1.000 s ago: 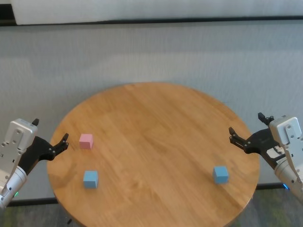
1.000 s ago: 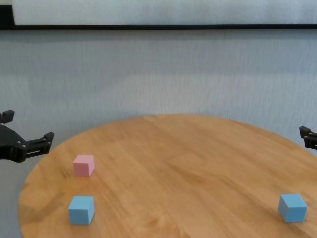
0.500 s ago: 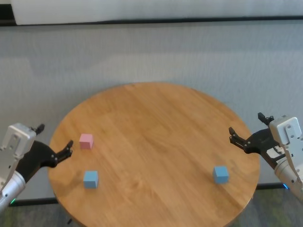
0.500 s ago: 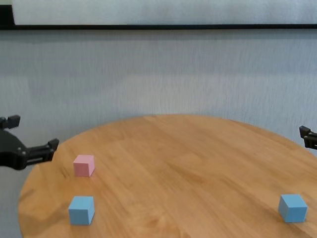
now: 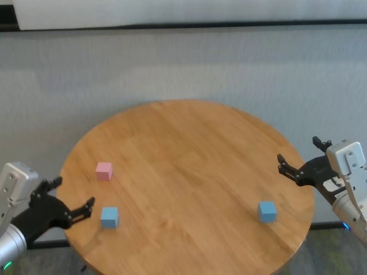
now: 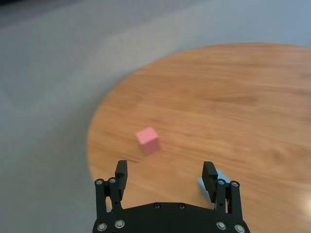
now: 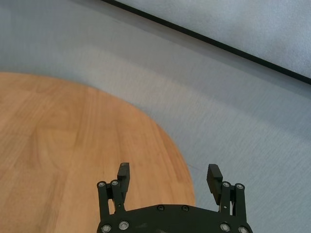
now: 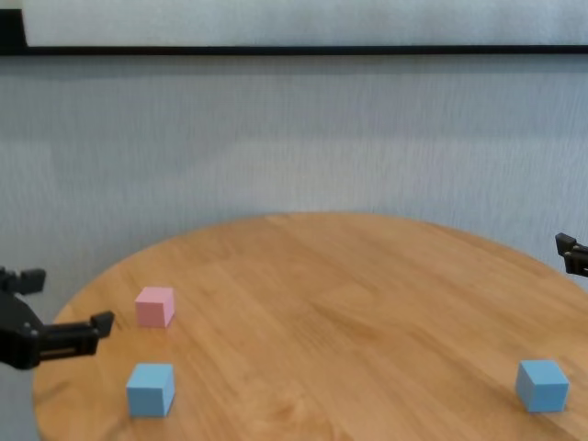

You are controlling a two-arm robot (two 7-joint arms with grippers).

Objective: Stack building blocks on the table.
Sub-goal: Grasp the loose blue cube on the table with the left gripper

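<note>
Grey carpet and a pale wall with a dark strip surround the round wood-grain table (image 5: 189, 149). Since a second ago the left gripper (image 5: 71, 200) has dropped nearer along the table's left edge, now just left of the left blue cube (image 5: 109, 217), its fingers spread wide and empty. The pink cube (image 5: 104, 171) sits just beyond that cube. Parked at the right edge, the right gripper (image 5: 298, 162) is likewise wide open, the right blue cube (image 5: 266, 211) near it. All three matte cubes lie unstacked.
</note>
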